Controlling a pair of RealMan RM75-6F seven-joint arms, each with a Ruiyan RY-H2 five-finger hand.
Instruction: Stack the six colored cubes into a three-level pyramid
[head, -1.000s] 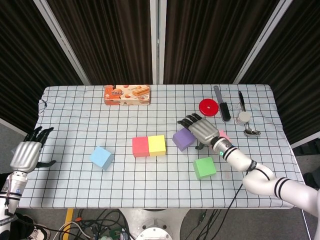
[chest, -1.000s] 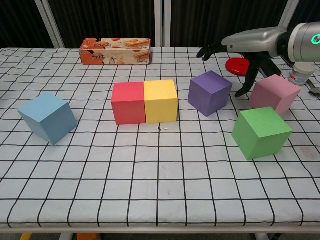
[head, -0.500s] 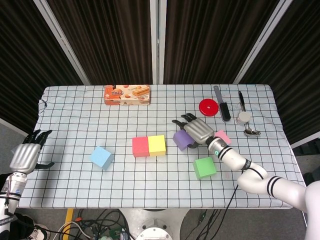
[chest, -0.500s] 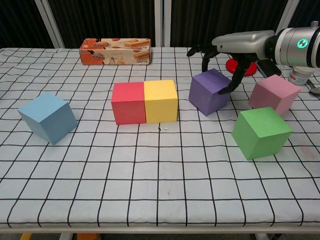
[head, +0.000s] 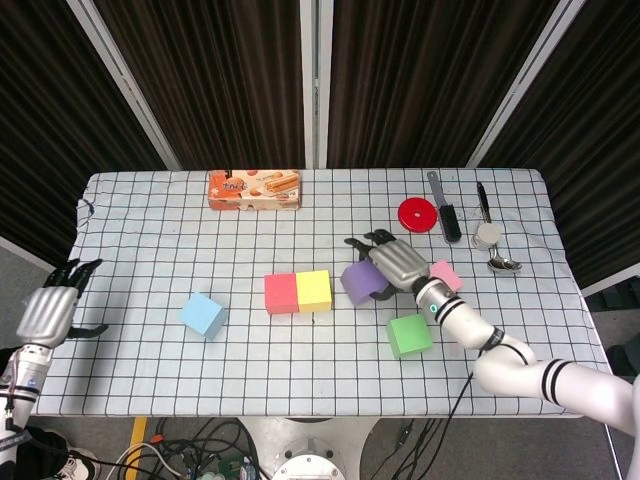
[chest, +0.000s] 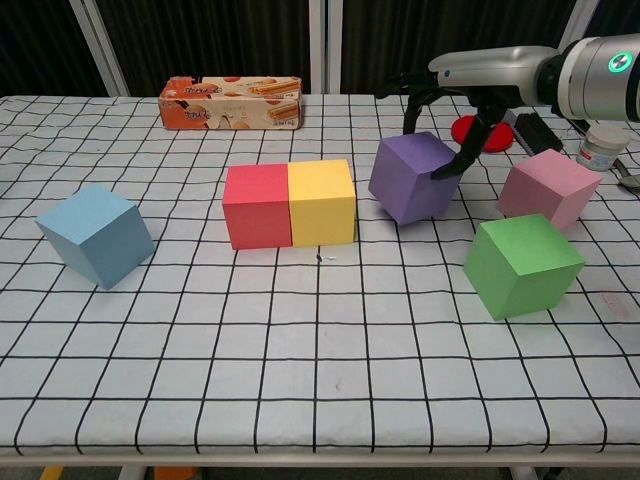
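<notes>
The right hand (chest: 447, 110) has come over the purple cube (chest: 413, 178) and now grips it, fingers curled down over its top and sides. A second ago that hand was beside the pink cube (chest: 549, 186), holding nothing. The purple cube has slid a little toward the yellow cube (chest: 321, 201) and looks tipped. It sits in the middle of the picture, near the red cube (chest: 257, 205) and yellow pair. I think it will be the third bottom block. The left hand (head: 46, 312) stays at the far left, fingers spread, holding nothing.
</notes>
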